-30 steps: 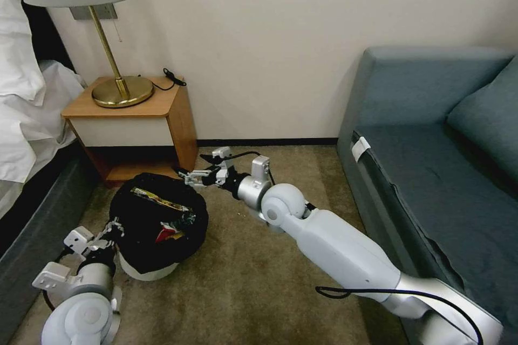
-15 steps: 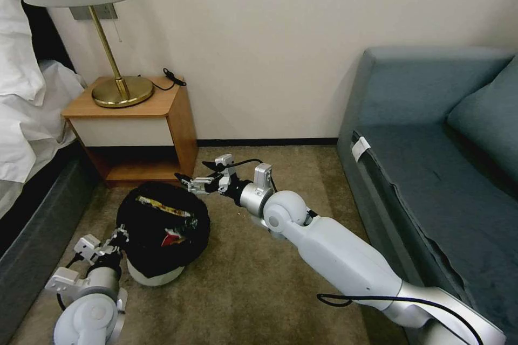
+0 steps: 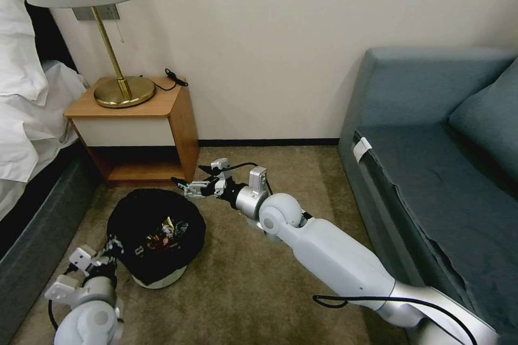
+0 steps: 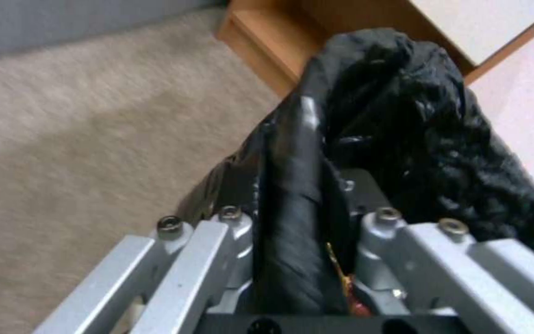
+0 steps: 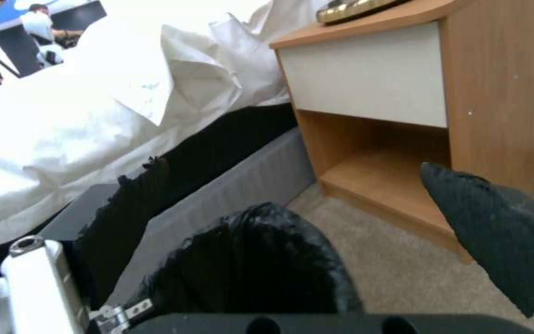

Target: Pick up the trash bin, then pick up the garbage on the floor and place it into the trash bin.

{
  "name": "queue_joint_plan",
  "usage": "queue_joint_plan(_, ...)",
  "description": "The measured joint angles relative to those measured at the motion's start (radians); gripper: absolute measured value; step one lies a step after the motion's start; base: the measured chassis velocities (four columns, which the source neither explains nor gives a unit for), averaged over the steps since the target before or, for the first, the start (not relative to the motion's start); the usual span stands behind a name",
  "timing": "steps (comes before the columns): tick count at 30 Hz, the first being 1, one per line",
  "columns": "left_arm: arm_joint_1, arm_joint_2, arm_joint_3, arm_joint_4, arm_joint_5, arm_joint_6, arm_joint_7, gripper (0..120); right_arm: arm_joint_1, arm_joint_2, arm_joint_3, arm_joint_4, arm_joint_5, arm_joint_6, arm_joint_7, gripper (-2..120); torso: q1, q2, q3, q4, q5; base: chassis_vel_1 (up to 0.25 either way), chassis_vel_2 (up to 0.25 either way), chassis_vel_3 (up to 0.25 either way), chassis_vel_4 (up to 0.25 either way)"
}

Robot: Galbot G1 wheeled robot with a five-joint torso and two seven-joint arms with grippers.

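Observation:
The trash bin (image 3: 154, 210), white with a black bag liner, is low over the carpet in front of the nightstand, and its white base (image 3: 160, 279) shows underneath. Crumpled colourful garbage (image 3: 164, 228) lies inside it. My left gripper (image 3: 111, 248) is opening on the bin's near-left rim; in the left wrist view the liner's rim (image 4: 292, 176) runs between the two silver fingers (image 4: 230, 220). My right gripper (image 3: 186, 187) hovers open and empty just past the bin's far rim. In the right wrist view the black liner (image 5: 255, 260) sits below its spread fingers (image 5: 496, 232).
A wooden nightstand (image 3: 135, 124) with a brass lamp (image 3: 123, 90) stands against the wall behind the bin. A bed with white sheets (image 3: 27, 113) runs along the left and a blue-grey sofa (image 3: 442, 161) along the right. Bare carpet (image 3: 243, 285) lies between them.
The bin has dropped lower and sits more upright, with the wrappers settled deeper inside. My left arm has pulled back with it. The open right gripper has drifted slightly down and left.

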Motion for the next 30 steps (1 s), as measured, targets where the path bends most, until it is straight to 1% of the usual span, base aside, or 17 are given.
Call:
queue_joint_plan(1,0.008,0.001,-0.006,-0.011,0.031,-0.005,-0.008,36,-0.002,0.0,0.005,0.002,-0.001,0.0,0.005,100,0.0,0.0,0.0,0.0001,0.0007,0.0,0.0,0.0,0.0)
queue_joint_plan(2,0.008,0.001,-0.006,-0.011,0.031,-0.005,-0.008,36,-0.002,0.0,0.005,0.002,-0.001,0.0,0.005,100,0.0,0.0,0.0,0.0001,0.0007,0.0,0.0,0.0,0.0)
queue_joint_plan(4,0.02,0.003,-0.017,-0.03,0.099,-0.02,-0.017,48,-0.004,0.0,0.013,0.003,-0.003,0.002,0.015,100,0.0,0.0,0.0,0.0005,0.0008,0.0,0.0,0.0,0.0)
queue_joint_plan(7,0.023,0.004,-0.022,-0.04,0.13,-0.027,-0.021,51,-0.005,0.0,0.017,0.004,-0.003,0.003,0.019,100,0.0,0.0,0.0,0.0005,0.0008,0.0,0.0,0.0,0.0)
queue_joint_plan(9,0.027,0.006,-0.037,-0.072,0.221,-0.044,-0.034,66,-0.01,0.0,0.034,0.006,-0.005,0.007,0.036,100,0.0,0.0,0.0,0.0004,0.0011,0.0,0.0,0.0,0.0)
queue_joint_plan(10,0.027,0.006,-0.037,-0.072,0.221,-0.044,-0.034,66,-0.01,0.0,0.034,0.006,-0.005,0.007,0.036,100,0.0,0.0,0.0,0.0004,0.0011,0.0,0.0,0.0,0.0)
queue_joint_plan(12,0.027,0.005,-0.042,-0.095,0.281,-0.053,-0.042,76,-0.016,0.0,0.047,0.007,-0.008,0.009,0.052,100,0.0,0.0,0.0,0.0004,0.0011,0.0,0.0,0.0,0.0)
queue_joint_plan(13,0.027,0.005,-0.042,-0.095,0.281,-0.053,-0.042,76,-0.016,0.0,0.047,0.007,-0.008,0.009,0.052,100,0.0,0.0,0.0,0.0004,0.0011,0.0,0.0,0.0,0.0)
queue_joint_plan(15,0.023,0.004,-0.046,-0.118,0.365,-0.075,-0.051,88,-0.026,0.0,0.069,0.007,-0.01,0.013,0.073,100,0.0,0.0,0.0,0.0004,0.0011,0.0,0.0,0.0,0.0)
queue_joint_plan(16,0.023,0.004,-0.046,-0.118,0.365,-0.075,-0.051,88,-0.026,0.0,0.069,0.007,-0.01,0.013,0.073,100,0.0,0.0,0.0,0.0004,0.0011,0.0,0.0,0.0,0.0)
queue_joint_plan(17,0.02,0.006,-0.044,-0.131,0.414,-0.089,-0.049,94,-0.034,0.002,0.088,0.002,-0.013,0.015,0.089,100,0.0,0.0,0.0,0.0005,0.0011,0.0,0.0,0.0,0.0)
queue_joint_plan(19,0.02,0.009,-0.043,-0.136,0.43,-0.093,-0.045,97,-0.038,0.004,0.097,-0.002,-0.014,0.016,0.096,100,0.0,0.0,0.0,0.0005,0.0011,0.0,0.0,0.0,0.0)
queue_joint_plan(20,0.021,0.018,-0.034,-0.15,0.471,-0.103,-0.026,99,-0.047,0.01,0.12,-0.014,-0.018,0.02,0.112,100,0.0,0.0,0.0,0.0005,0.0012,0.0,0.0,0.0,0.0)
queue_joint_plan(23,0.022,0.029,-0.021,-0.166,0.505,-0.111,0.004,100,-0.058,0.017,0.149,-0.03,-0.02,0.025,0.126,100,0.0,0.0,0.0,0.0005,0.0012,0.0,0.0,0.0,0.0)
queue_joint_plan(25,0.014,0.059,0.006,-0.18,0.569,-0.127,0.069,100,-0.079,0.029,0.204,-0.064,-0.036,0.035,0.15,100,0.0,0.0,0.0,0.0006,0.0012,0.0,0.0,0.0,0.0)
queue_joint_plan(28,0.005,0.07,0.013,-0.18,0.588,-0.128,0.088,100,-0.086,0.033,0.225,-0.076,-0.047,0.039,0.157,100,0.0,0.0,0.0,0.0006,0.0012,0.0,0.0,0.0,0.0)
queue_joint_plan(30,-0.033,0.105,0.04,-0.167,0.634,-0.121,0.127,100,-0.122,0.044,0.293,-0.105,-0.062,0.041,0.183,100,0.0,0.0,0.0,0.0004,0.0012,0.0,0.0,0.0,0.0)
